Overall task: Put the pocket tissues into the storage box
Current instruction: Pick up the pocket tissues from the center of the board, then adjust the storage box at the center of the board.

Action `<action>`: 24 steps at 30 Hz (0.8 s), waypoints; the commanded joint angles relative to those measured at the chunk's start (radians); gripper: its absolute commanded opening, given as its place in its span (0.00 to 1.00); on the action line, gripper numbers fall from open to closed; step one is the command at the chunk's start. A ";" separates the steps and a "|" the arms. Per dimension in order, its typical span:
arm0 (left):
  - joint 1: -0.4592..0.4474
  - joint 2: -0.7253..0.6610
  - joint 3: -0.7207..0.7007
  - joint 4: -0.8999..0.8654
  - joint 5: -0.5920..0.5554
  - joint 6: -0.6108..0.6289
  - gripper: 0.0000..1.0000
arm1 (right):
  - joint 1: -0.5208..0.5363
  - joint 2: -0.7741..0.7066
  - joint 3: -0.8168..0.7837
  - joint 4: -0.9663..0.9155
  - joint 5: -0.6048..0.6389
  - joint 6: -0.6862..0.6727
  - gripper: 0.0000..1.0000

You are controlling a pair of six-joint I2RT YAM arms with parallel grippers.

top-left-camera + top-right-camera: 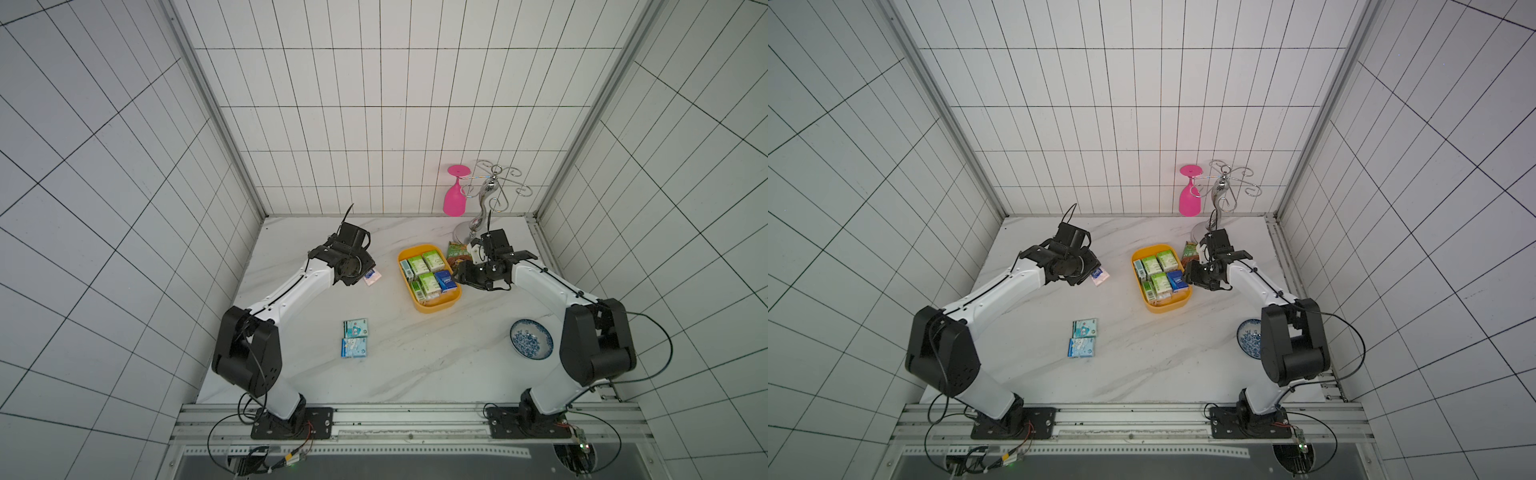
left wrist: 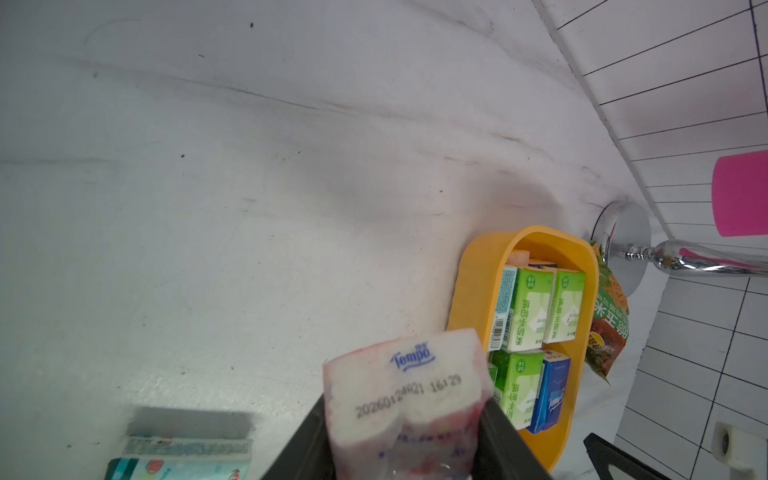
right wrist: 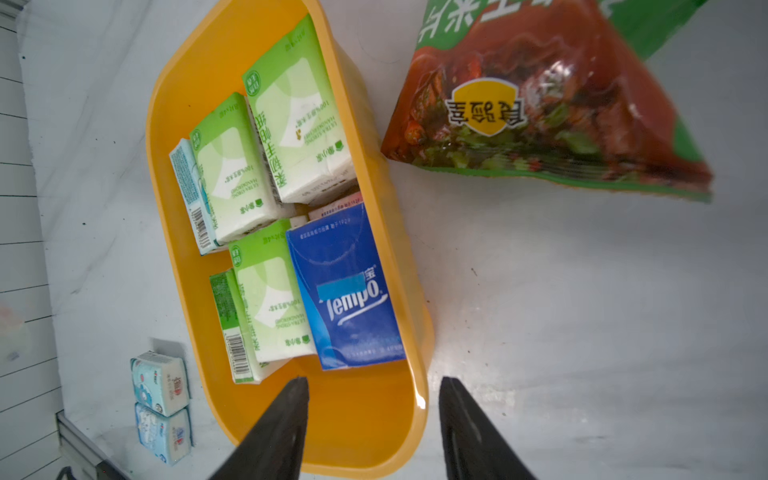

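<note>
Pocket tissues, pink-white packet (image 2: 405, 399): clamped between the jaws of the left gripper (image 2: 405, 440), held above the table (image 1: 415, 365) to the left of the storage box; its short end, stamped with a date code, faces away from the gripper, long axis running back between the fingers. In both top views it shows as a small pale packet (image 1: 371, 277) at the gripper's tip.

Pocket tissues, two light teal packets (image 1: 354, 328) (image 1: 353, 347): flat on the table, side by side and touching, long axes roughly left to right, well apart from both grippers, with bare table all around.

Storage box (image 1: 432, 309): yellow-orange, long axis running away from the robot. Inside lie green packets (image 3: 228, 166) and one dark blue packet (image 3: 349, 286), flat and close together; the near end of the floor is bare.

Right gripper (image 3: 374, 419): jaws apart, holding nothing, straddling the box's near right wall, one finger (image 3: 286, 415) over the inside, the other outside over the table.

Snack bag (image 3: 540, 95): just beside the box's far right corner.

Blue-and-white bowl (image 1: 531, 338): near right of the table, well apart from the box.
</note>
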 commanded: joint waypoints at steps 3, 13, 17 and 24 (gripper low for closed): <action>0.001 -0.143 -0.075 0.011 -0.060 0.123 0.48 | -0.010 0.034 -0.008 0.028 -0.028 -0.041 0.47; 0.003 -0.256 -0.138 0.018 -0.070 0.156 0.49 | 0.001 0.066 -0.047 0.021 -0.034 -0.062 0.34; -0.008 -0.244 -0.131 0.032 -0.063 0.152 0.49 | 0.004 0.054 -0.070 0.030 0.009 -0.050 0.32; -0.048 -0.199 -0.084 0.046 -0.062 0.177 0.49 | 0.003 -0.009 -0.084 0.032 0.064 -0.059 0.37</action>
